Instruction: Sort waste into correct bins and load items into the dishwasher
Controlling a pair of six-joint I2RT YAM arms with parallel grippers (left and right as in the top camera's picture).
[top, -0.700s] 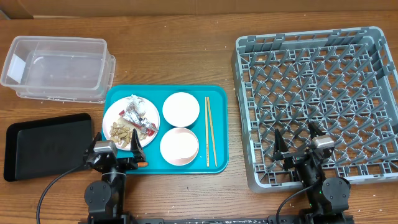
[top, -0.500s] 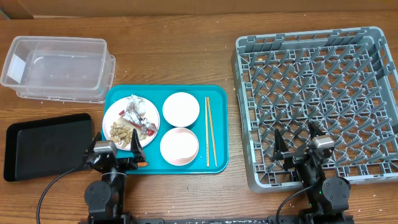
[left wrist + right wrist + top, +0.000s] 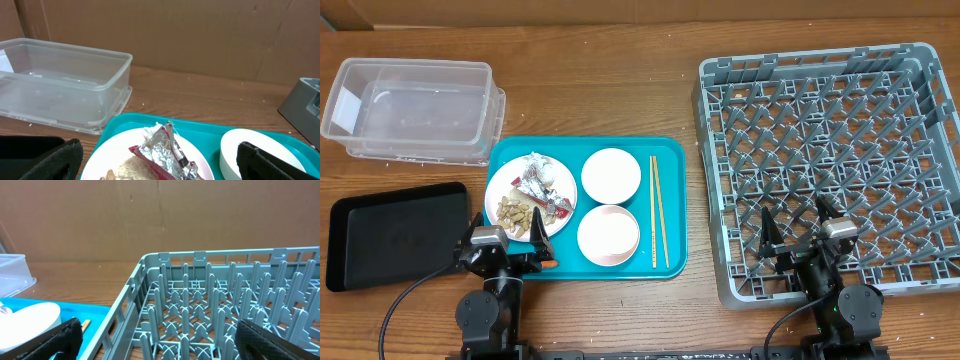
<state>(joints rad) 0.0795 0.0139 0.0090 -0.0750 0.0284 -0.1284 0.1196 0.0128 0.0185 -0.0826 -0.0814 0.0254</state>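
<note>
A white plate (image 3: 498,190) on the teal tray (image 3: 670,150) holds the red-and-silver wrapper (image 3: 542,190), white tissue (image 3: 538,164) and beige food bits (image 3: 515,213). The wrapper (image 3: 167,150) lies on something beige (image 3: 142,167) in the left wrist view. Two white bowls (image 3: 611,176) (image 3: 608,235) and the chopsticks (image 3: 659,210) lie beside the plate. My left gripper (image 3: 507,250) is open and empty at the tray's near left edge. My right gripper (image 3: 802,240) is open and empty over the near left corner of the grey dish rack (image 3: 830,150). I see no cup.
The clear tub (image 3: 415,110) stands at the far left and the black tray (image 3: 395,235) lies in front of it. Bare wood lies between the teal tray and the rack. The rack's upright pegs (image 3: 225,305) fill the right wrist view.
</note>
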